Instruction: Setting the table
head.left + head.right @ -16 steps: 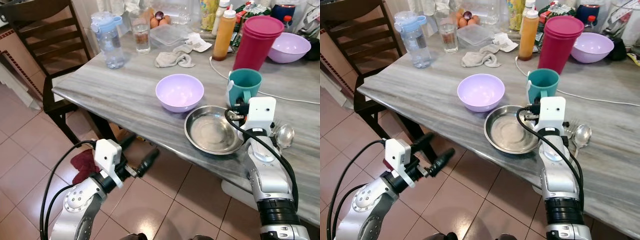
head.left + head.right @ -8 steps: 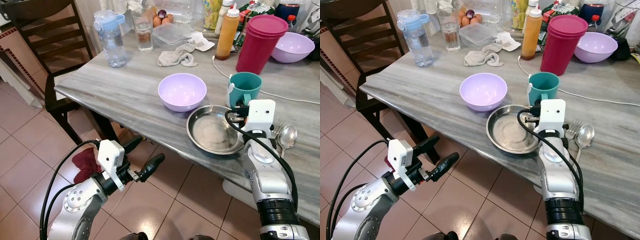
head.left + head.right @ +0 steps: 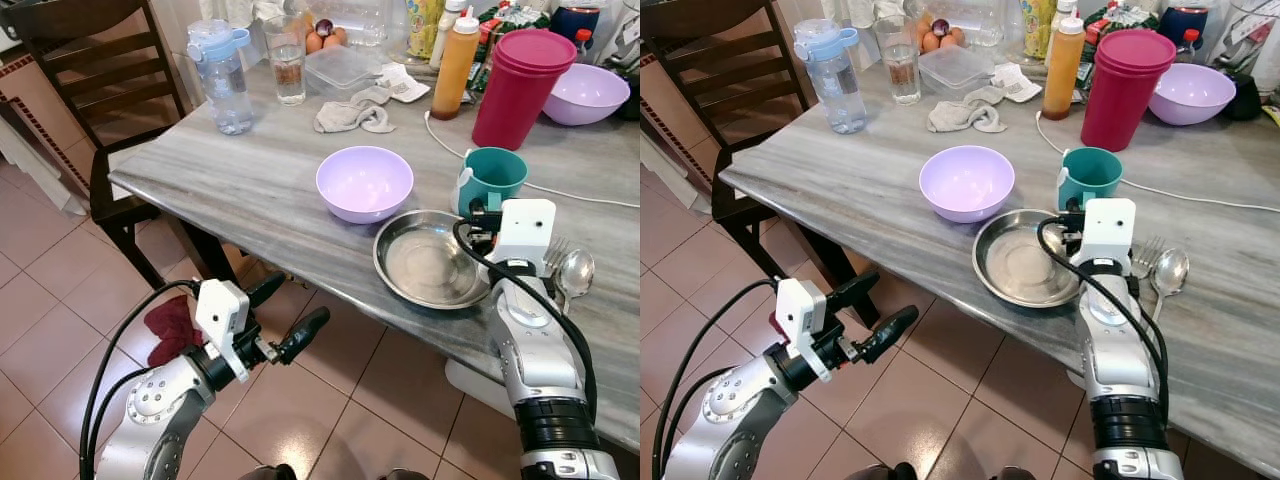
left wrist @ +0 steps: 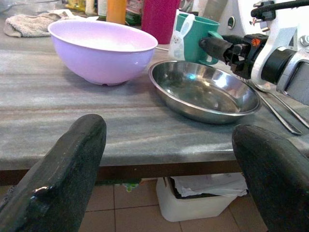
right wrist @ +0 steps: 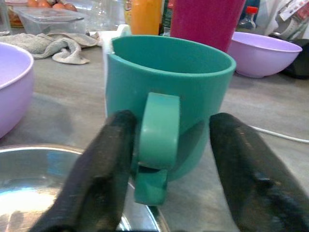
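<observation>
right pincer open astride teal mug handle, seemingly untouching

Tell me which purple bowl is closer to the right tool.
The purple bowl beside the steel plate; the other bowl sits far back, behind the pink tumbler.

At the far left I see a dark wooden chair; below the table lies a crumpled red cloth on the tiled floor.
</observation>
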Tool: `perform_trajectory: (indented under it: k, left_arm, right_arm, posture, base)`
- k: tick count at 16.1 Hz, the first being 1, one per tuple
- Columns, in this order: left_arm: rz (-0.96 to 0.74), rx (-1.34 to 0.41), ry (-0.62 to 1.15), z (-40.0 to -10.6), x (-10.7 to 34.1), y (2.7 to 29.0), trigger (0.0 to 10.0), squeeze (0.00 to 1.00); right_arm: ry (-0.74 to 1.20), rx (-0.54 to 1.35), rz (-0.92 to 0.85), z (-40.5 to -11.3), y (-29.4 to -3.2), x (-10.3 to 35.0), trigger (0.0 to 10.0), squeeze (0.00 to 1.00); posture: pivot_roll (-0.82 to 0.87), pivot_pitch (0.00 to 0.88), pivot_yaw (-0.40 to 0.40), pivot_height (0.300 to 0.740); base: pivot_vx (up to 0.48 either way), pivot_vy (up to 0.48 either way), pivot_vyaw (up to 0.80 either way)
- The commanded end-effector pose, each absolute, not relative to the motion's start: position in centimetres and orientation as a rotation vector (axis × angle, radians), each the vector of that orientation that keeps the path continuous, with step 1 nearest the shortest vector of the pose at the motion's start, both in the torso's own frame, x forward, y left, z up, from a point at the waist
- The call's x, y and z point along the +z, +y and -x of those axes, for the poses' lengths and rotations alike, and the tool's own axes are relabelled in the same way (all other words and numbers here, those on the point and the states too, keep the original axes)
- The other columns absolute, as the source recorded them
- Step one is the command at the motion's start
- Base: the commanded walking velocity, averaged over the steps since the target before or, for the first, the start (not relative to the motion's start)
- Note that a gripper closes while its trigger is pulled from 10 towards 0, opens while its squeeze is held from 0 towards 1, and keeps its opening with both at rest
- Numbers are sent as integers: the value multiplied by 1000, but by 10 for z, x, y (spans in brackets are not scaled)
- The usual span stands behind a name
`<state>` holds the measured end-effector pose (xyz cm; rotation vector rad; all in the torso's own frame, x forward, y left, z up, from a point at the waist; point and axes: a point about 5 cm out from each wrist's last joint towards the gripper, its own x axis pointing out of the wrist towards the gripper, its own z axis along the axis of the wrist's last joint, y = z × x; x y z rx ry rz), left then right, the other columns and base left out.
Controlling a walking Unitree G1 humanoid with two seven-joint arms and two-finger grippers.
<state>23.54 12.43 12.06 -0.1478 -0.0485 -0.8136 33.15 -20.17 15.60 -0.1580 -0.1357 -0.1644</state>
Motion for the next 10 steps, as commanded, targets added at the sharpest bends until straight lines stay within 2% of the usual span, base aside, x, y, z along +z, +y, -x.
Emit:
perform_trajectory:
  k: [1,10]
  left_arm:
    - [136,-820,-35,-233,120,126,10000,0]
    - [131,-805,-41,-234,121,126,10000,0]
  right_arm:
    - [-144,-178,157,-330,-204,157,10000,1000]
    - [-245,-168,225,-324,-195,176,10000,1000]
  posture:
    - [-134,156,82,740]
    - [-137,151,80,740]
  base:
    - [0,0,0]
    - [0,0,0]
